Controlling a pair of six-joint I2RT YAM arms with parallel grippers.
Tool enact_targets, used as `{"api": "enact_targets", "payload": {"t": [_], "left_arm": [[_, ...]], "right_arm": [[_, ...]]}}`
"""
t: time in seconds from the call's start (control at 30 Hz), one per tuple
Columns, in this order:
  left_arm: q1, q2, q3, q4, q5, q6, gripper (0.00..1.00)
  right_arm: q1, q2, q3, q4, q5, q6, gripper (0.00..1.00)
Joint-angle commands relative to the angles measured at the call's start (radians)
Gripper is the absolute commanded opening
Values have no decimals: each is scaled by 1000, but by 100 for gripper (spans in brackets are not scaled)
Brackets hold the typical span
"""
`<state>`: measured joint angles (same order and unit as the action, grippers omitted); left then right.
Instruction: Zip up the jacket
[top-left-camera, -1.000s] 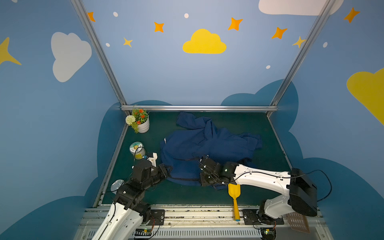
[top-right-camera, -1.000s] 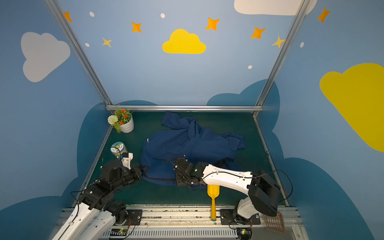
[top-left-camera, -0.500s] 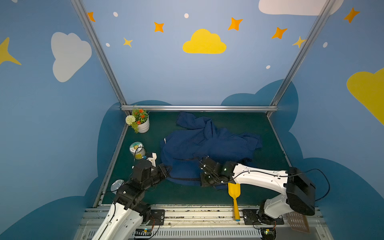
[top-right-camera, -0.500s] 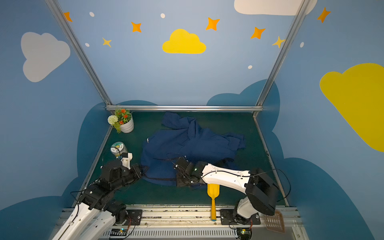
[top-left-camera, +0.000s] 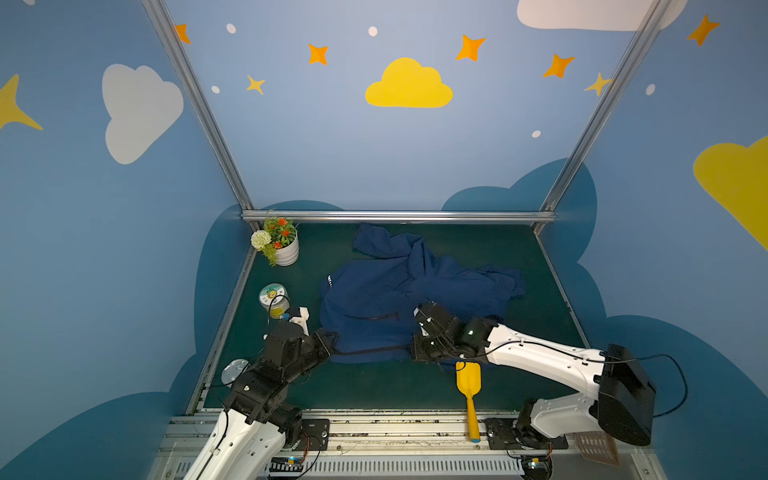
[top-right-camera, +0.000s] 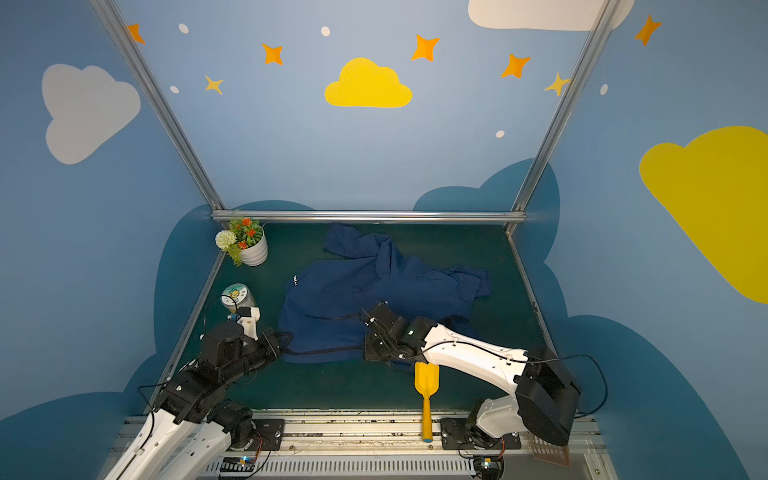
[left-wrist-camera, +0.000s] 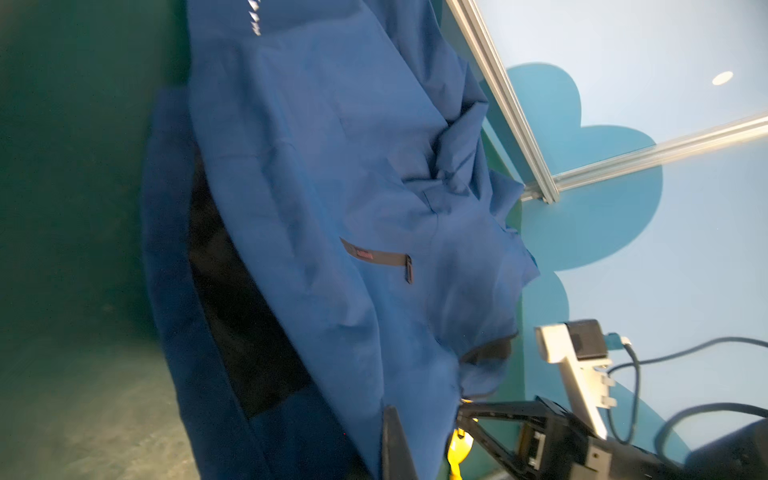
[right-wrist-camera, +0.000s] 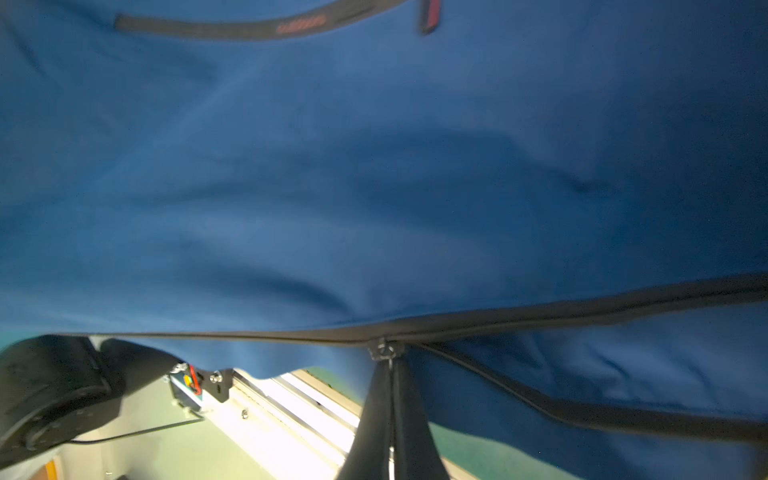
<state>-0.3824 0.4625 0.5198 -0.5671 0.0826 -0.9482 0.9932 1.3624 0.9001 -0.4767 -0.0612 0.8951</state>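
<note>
We take this for a robotics lab's test cell dressed like a nursery: sky-blue wall panels (top-left-camera: 332, 158) painted with a yellow cloud (top-left-camera: 408, 85) and orange stars (top-left-camera: 471, 48), framed by aluminium profiles (top-left-camera: 399, 216), box in a green-matted bench (top-left-camera: 374, 386), while a white left arm (top-left-camera: 241, 440) and right arm (top-left-camera: 540, 361) stand bolted to a metal rail (top-left-camera: 395, 428) along its front.

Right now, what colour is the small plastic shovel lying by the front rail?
Bright yellow; the small plastic shovel shows best in a top view.
</note>
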Motion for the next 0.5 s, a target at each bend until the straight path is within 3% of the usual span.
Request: {"api": "enact_targets", "payload": {"t": [0.0, 0.13, 0.47], "left_arm": [[5, -8, -9, -1, -102, 31, 3], [5, 7, -22, 23, -95, 29, 3], [17, 32, 26, 44, -195, 90, 3]], "right_arm": [[-58, -40, -47, -97, -2, 13, 0], [-134, -101, -110, -54, -81, 27, 0], [-339, -147, -56, -194, -58, -152, 0]]}}
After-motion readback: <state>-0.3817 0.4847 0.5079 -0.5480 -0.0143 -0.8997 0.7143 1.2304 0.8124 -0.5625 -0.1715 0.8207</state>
